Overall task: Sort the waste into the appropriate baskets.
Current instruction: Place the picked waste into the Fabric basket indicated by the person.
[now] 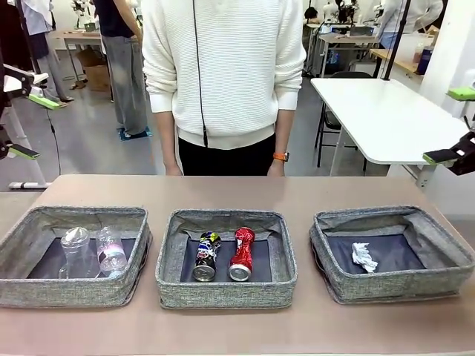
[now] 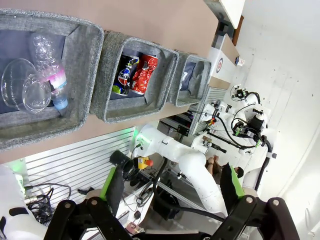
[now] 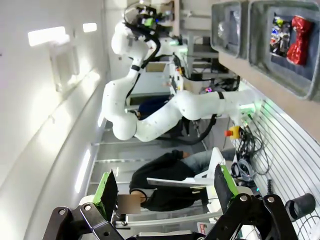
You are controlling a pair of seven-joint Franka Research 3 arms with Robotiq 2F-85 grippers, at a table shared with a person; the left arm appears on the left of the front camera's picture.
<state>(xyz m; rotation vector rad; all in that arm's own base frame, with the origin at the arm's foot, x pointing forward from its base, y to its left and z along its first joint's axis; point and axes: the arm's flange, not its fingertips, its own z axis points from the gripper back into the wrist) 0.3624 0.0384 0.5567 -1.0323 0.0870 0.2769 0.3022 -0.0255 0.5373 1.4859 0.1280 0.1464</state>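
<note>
Nearest us on the worktop sit three grey baskets. The middle basket holds the dark multicoloured can beside the crushed red can. The left basket holds our clear plastic cup and clear plastic bottle; the right basket, the crumpled white paper wad. Our left gripper and right gripper are raised, spread wide, holding nothing.

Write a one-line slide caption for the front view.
Three grey baskets: clear plastic cup and bottle left, two cans middle, paper wad right.
</note>
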